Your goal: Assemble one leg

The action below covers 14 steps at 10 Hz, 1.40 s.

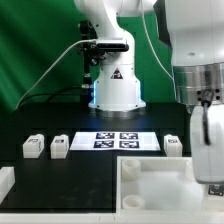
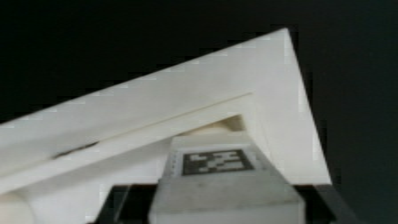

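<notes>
In the wrist view my gripper (image 2: 228,206) is shut on a white leg (image 2: 222,185). The leg's black-and-white tag (image 2: 217,162) faces the camera, and dark fingers (image 2: 135,200) show on either side of it. The leg hangs just above a corner of the large white panel (image 2: 160,110), close to its corner socket (image 2: 226,125). In the exterior view the gripper (image 1: 209,150) is low over the panel's (image 1: 150,178) near corner on the exterior view's right. Three more legs stand on the table: two on the exterior view's left (image 1: 33,146) (image 1: 59,147) and one on the right (image 1: 173,146).
The marker board (image 1: 117,140) lies in the middle of the black table, in front of the robot base (image 1: 115,90). A white part (image 1: 5,182) sits at the near edge on the exterior view's left. A green backdrop stands behind.
</notes>
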{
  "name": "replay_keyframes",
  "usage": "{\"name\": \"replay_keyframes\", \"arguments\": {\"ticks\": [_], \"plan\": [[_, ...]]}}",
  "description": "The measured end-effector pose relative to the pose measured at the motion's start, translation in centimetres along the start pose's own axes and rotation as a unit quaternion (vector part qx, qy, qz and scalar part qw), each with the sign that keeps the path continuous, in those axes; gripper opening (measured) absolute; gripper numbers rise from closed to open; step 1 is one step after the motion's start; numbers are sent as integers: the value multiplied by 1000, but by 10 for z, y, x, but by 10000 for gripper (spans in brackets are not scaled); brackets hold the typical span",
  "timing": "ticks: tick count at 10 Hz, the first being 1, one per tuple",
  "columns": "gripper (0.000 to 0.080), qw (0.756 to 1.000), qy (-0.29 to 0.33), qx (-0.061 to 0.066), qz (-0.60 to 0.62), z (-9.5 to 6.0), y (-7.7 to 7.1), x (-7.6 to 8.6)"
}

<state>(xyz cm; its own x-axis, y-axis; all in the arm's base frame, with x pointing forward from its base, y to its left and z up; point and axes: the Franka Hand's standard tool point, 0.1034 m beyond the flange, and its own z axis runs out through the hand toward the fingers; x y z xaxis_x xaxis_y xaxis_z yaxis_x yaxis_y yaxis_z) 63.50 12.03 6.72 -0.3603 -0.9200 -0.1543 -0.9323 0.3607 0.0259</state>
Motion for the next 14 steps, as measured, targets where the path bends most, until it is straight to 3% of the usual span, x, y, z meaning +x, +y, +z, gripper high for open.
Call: {"name": "replay_keyframes", "arguments": {"ticks": [5, 8, 9, 12, 14], "plan": [[300, 1000, 12, -2, -7, 0, 2, 3], [612, 1000, 12, -2, -10, 0, 2, 2], [612, 1000, 11, -1, -18, -2, 3, 0], [648, 999, -8, 5, -33, -37, 17, -9], [648, 999, -6, 3, -33, -33, 18, -8]]}}
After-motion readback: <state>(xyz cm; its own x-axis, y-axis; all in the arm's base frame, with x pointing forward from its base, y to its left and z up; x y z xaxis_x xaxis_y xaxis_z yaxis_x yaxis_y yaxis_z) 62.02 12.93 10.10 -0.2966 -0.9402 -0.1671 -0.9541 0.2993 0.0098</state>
